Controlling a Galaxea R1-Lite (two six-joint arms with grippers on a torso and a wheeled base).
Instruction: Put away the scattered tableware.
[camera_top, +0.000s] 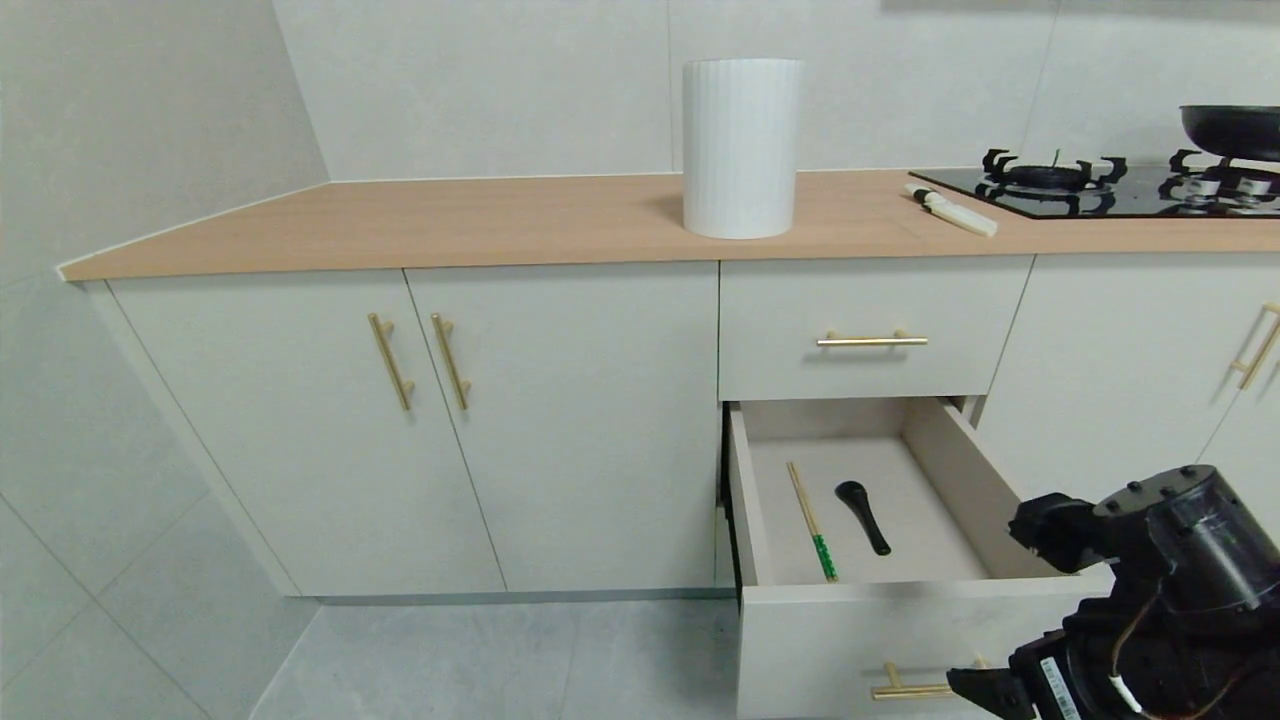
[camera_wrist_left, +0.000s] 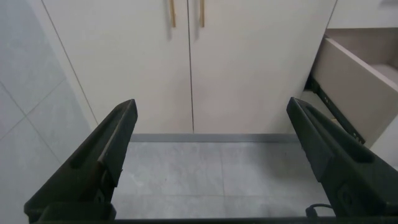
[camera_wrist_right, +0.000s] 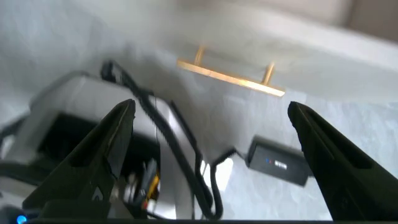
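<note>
The lower drawer (camera_top: 950, 470) stands pulled out. Inside it lie a pair of wooden chopsticks with green tips (camera_top: 812, 522) and a black spoon (camera_top: 864, 516), side by side. A white-handled utensil (camera_top: 952, 211) rests on the wooden countertop next to the stove. My right gripper (camera_top: 1015, 610) is open just in front of the drawer's front panel, with nothing between its fingers. In the right wrist view this gripper (camera_wrist_right: 208, 124) faces the drawer's gold handle (camera_wrist_right: 231, 76). My left gripper (camera_wrist_left: 208, 124) is open and empty, low over the floor and facing the cabinet doors, with the open drawer (camera_wrist_left: 357, 81) to one side.
A tall white ribbed container (camera_top: 740, 148) stands on the countertop (camera_top: 450, 220). A black gas stove (camera_top: 1110, 185) with a pan (camera_top: 1232, 128) is at the far right. The upper drawer (camera_top: 870, 325) and the cabinet doors (camera_top: 420, 420) are closed. Grey floor tiles lie below.
</note>
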